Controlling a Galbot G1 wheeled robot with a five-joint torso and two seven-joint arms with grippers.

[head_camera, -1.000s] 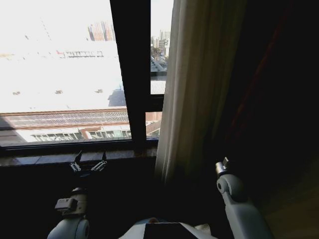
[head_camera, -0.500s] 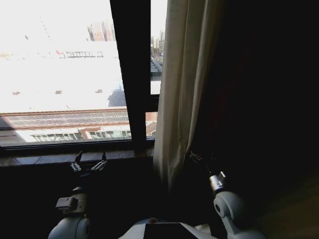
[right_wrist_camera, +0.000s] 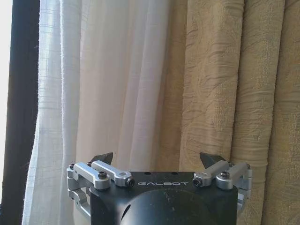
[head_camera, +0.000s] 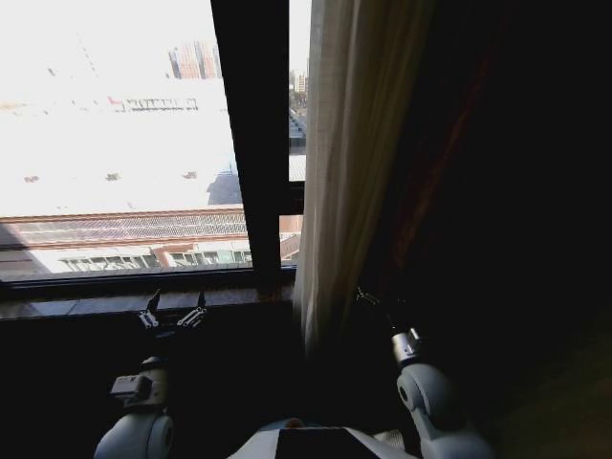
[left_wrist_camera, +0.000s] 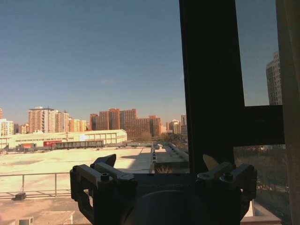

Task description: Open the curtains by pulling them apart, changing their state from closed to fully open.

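The right gripper (right_wrist_camera: 157,161), jaws spread wide and empty, hovers just short of the sheer white pleated curtains (right_wrist_camera: 103,84), which hang bunched right of the black window frame bar (head_camera: 251,134). This fabric looks light, limp and slippery, so a pinch on a gathered fold near the inner edge should hold best. Beside it hangs a heavier tan embossed drape (right_wrist_camera: 225,79). The left gripper (head_camera: 173,314), also wide, waits by the stone sill (head_camera: 57,306).

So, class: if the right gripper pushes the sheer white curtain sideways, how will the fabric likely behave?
The sheer white curtain hangs in soft vertical pleats, so it probably folds and bunches rather than moving as one piece. It looks thin and translucent, so likely light. The open right gripper faces loose folds, which may slip off its fingertips.
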